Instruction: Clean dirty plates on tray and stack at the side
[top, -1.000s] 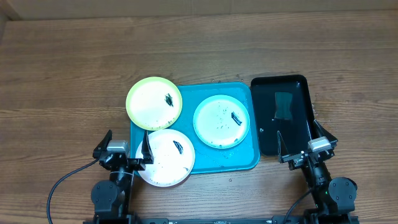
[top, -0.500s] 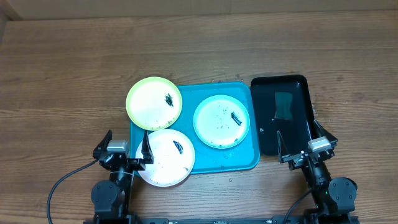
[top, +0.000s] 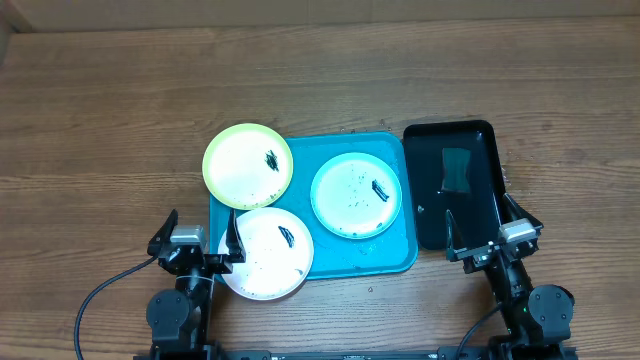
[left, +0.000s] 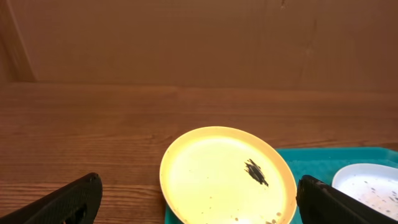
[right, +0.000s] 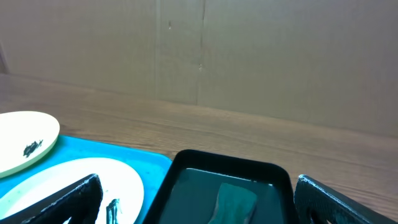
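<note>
One green plate (top: 248, 165) sits at the far left corner of the blue tray (top: 392, 256). Part of it hangs out over the wood table (top: 100, 120). It has a dark mark (top: 271, 158) on it. The white plate (top: 266, 254) is at the near left corner, right up against the green plate, and it sticks out past the tray's near edge. The teal plate (top: 357, 194) lies all inside the tray, on the right side. These two plates have dark marks and little specks too.

A black tray (top: 425, 222) sits just beside the blue tray, on its right. A dark green pad (top: 456, 168) lies in it.

The left gripper (top: 202, 218) is raised at the near edge of the table. Its jaws are spread wide and hold nothing. One finger is by the left edge of the white plate. The right gripper (top: 484, 215) is at the near end of the black tray. Its jaws are spread wide too, and nothing is in them.
</note>
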